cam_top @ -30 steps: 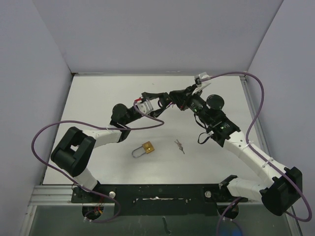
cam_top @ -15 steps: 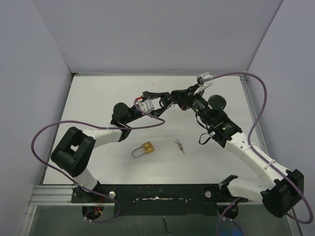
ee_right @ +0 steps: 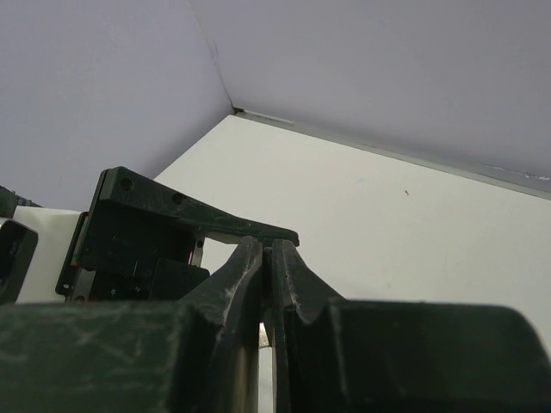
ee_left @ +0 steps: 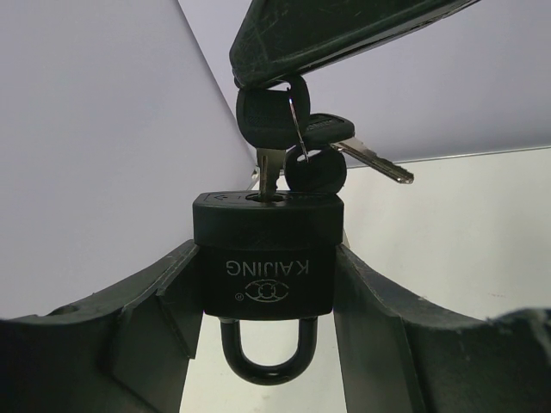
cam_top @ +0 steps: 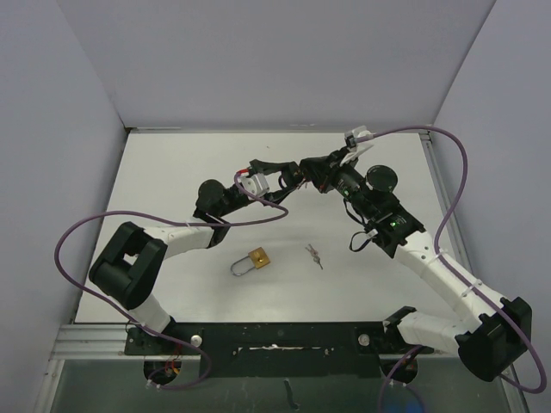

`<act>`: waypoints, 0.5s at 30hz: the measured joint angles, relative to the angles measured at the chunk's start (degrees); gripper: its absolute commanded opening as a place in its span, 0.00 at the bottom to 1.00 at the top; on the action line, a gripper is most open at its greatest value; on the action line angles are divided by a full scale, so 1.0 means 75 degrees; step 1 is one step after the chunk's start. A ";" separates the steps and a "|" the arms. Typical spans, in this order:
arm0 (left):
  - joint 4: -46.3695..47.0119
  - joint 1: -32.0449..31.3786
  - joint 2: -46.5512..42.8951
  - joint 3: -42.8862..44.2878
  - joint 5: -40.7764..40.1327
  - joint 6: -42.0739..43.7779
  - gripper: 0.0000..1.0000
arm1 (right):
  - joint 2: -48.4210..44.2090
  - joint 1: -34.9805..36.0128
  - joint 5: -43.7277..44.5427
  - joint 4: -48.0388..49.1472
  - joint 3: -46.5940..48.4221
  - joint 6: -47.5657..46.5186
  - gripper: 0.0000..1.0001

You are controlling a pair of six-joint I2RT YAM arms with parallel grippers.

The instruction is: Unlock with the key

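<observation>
Right gripper (ee_right: 269,258) pinching the key, blade sitting in the keyway

Its jaws are pressing together on the black key (ee_left: 269,116), which is standing at 12 o'clock above the black KAIJING padlock (ee_left: 267,258). The key's long axis is running 12 to 6, with the shackle hanging at 6. The left gripper (cam_top: 271,176) is clamping the padlock's sides above the table (cam_top: 172,172). Turning about that axis is looking like the right arm's job. A brass padlock (cam_top: 258,259) and loose keys (cam_top: 314,255) are lying apart on the table.

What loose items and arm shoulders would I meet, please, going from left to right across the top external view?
Left arm's shoulder block → brass padlock → loose keys → right arm's shoulder block.
</observation>
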 measured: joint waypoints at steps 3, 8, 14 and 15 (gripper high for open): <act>0.0000 0.0000 0.0000 0.0000 0.0000 -0.0009 0.00 | 0.0000 0.0000 -0.0023 0.0003 0.0000 -0.0026 0.00; 0.0000 0.0009 0.0000 0.0000 -0.0035 -0.0102 0.00 | 0.0105 0.0000 -0.0079 -0.0073 0.0122 -0.0111 0.00; -0.0012 0.0067 0.0000 0.0000 -0.0058 -0.0181 0.00 | 0.0312 0.0003 -0.0108 -0.0175 0.0329 -0.0189 0.00; -0.0015 0.0067 0.0000 0.0000 -0.0061 -0.0184 0.00 | 0.0312 0.0003 -0.0108 -0.0175 0.0332 -0.0189 0.00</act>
